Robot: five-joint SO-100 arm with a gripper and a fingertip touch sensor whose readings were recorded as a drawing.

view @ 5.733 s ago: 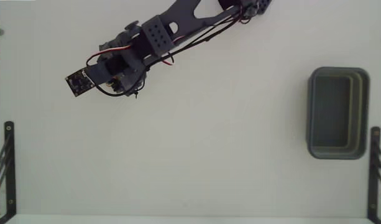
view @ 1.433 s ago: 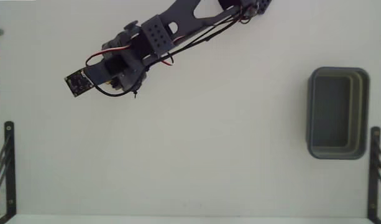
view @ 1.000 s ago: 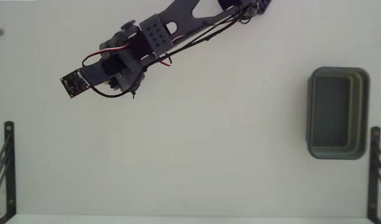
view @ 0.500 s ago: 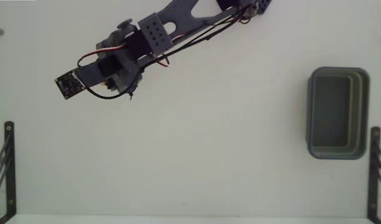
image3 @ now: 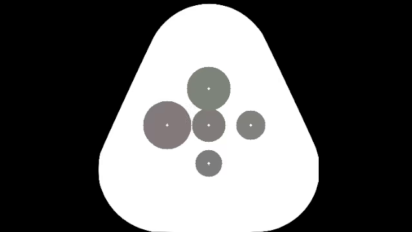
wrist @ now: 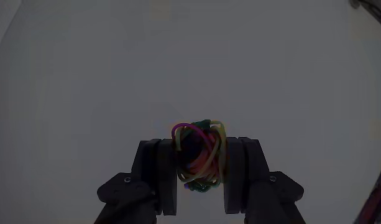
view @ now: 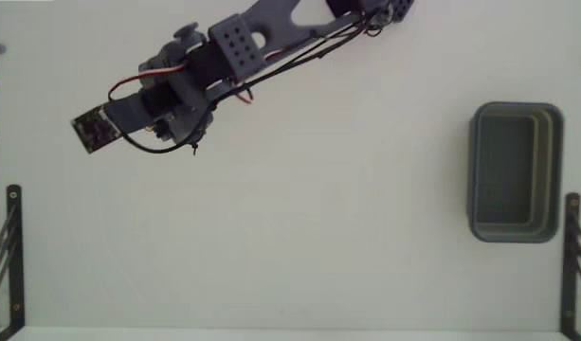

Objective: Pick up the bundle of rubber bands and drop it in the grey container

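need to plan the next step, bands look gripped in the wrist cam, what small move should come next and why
Probably swing the arm right, toward the grey container. The wrist view shows the gripper closed on the bundle of rubber bands, and the fixed view shows the arm at upper left, far from the container at right.

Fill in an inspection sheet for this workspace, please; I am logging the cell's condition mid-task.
Surface: plain white table, no marks seen.
Job's things: bundle of rubber bands is pinched between the pincer's fingers in the wrist view; grey container sits at the right edge of the fixed view, empty.
Clutter: nothing seen.
Grippers: pincer shut on the bundle, at the upper left of the fixed view, far from the container.
Cables: black and red wires run along the arm; none trail on the table.
Surroundings: black brackets at the lower left and lower right edges.
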